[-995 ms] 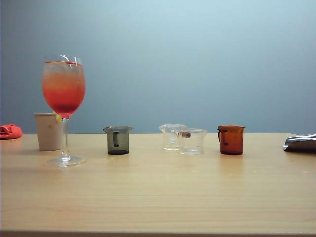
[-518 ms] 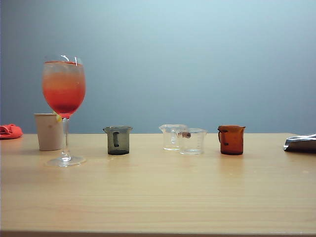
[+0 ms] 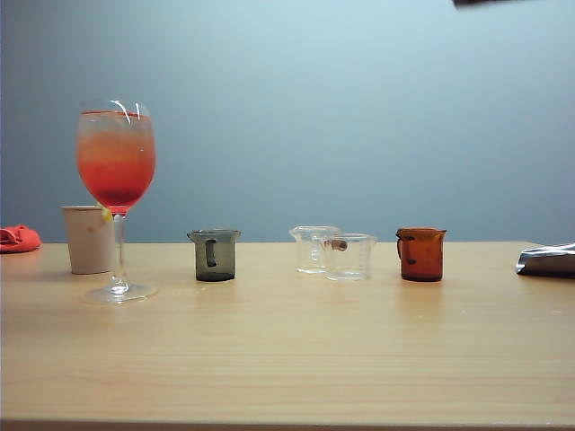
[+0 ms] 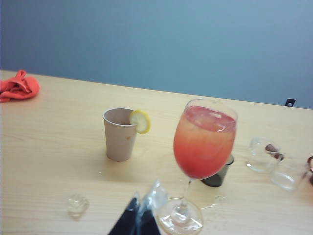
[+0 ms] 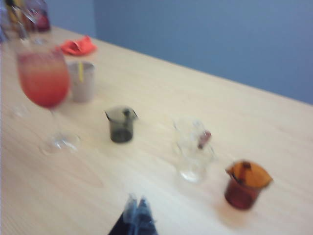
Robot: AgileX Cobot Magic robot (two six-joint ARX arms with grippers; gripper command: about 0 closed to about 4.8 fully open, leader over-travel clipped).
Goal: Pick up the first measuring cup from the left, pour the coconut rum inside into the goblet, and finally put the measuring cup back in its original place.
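Observation:
The measuring cup (image 3: pixel 214 255), small and smoky dark grey, stands upright on the table to the right of the goblet (image 3: pixel 115 171). I cannot make out the coconut rum inside it. The goblet holds a layered red-orange drink. In the left wrist view my left gripper (image 4: pixel 145 199) hovers shut and empty next to the goblet's foot (image 4: pixel 180 218), and the measuring cup (image 4: pixel 218 176) peeks out behind the goblet's stem. In the right wrist view my right gripper (image 5: pixel 137 197) is shut and empty above bare table, well short of the measuring cup (image 5: pixel 121 124) and the goblet (image 5: pixel 44 81).
A beige paper cup (image 3: pixel 88 238) with a lemon slice (image 4: pixel 140 121) stands behind the goblet. Two clear cups (image 3: pixel 334 252) and an amber cup (image 3: pixel 420 254) stand to the right. A red cloth (image 3: pixel 18 238) lies far left, a silver object (image 3: pixel 546 260) far right. A dark arm part (image 3: pixel 490 3) shows at the top edge.
A dark part of an arm has come into the top right edge of the exterior view. Nothing on the table has moved.

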